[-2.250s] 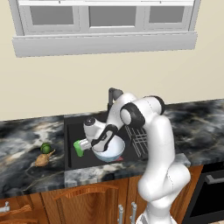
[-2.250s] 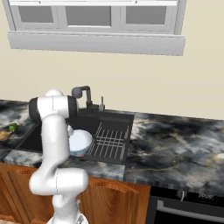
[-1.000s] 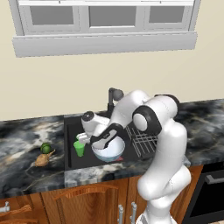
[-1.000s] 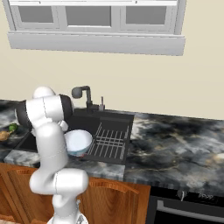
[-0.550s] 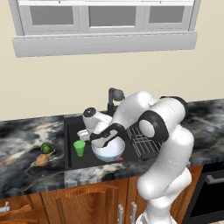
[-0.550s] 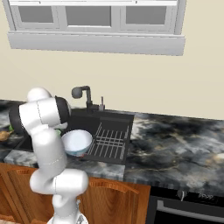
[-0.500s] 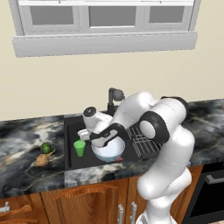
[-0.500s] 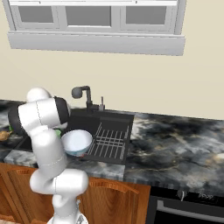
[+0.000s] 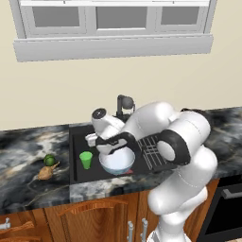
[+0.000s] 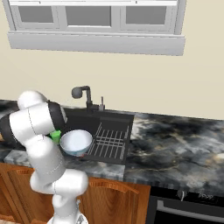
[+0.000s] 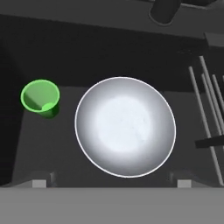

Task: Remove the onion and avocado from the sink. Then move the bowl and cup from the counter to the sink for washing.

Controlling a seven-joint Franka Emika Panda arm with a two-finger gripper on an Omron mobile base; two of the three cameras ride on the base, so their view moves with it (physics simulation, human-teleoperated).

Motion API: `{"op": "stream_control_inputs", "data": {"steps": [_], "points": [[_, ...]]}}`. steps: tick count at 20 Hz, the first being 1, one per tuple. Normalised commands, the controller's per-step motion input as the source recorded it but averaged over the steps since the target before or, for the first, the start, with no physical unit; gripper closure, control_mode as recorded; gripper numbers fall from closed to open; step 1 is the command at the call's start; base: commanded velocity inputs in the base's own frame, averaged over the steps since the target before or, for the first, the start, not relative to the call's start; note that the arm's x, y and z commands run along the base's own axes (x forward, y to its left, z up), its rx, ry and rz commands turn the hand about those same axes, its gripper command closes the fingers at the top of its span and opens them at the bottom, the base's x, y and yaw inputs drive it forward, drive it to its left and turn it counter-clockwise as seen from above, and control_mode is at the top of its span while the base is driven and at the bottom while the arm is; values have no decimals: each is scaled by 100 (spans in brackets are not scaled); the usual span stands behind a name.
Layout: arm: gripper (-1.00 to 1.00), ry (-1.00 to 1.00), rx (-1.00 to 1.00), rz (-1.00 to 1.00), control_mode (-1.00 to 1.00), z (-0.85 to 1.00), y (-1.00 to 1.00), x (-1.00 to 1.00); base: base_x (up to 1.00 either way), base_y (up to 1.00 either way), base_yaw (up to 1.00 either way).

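The green cup [image 9: 85, 159] stands upright on the floor of the black sink [image 9: 77, 142], left of the white bowl [image 9: 116, 162] that also sits in the basin. From the hand view I look down on the bowl [image 11: 125, 126] and the cup [image 11: 40, 97]. My gripper [image 11: 111, 183] hangs above the bowl's near rim, open and holding nothing. The onion [image 9: 45, 173] and the avocado [image 9: 49, 159] lie together on the counter [image 9: 21, 149] left of the sink. In the right base view the bowl [image 10: 75, 142] shows and the cup [image 10: 56, 136] peeks out from behind my arm.
A dark faucet [image 10: 83, 94] rises behind the basin. A wire rack [image 10: 108, 140] fills the sink's right half. Marbled worktop [image 10: 175, 140] stretches to the right, and an oven front [image 9: 227, 203] sits below at the far right.
The cup, upright at my gripper in the earliest frames, now stands released and upright in the sink. My hand has since lifted away from it, toward the bowl.
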Motion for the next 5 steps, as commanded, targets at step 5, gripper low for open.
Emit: {"op": "stream_control_inputs", "data": {"steps": [5], "points": [[-100, -2, 1, 0, -100, 34, -9, -20, 0, 0, 0]]}}
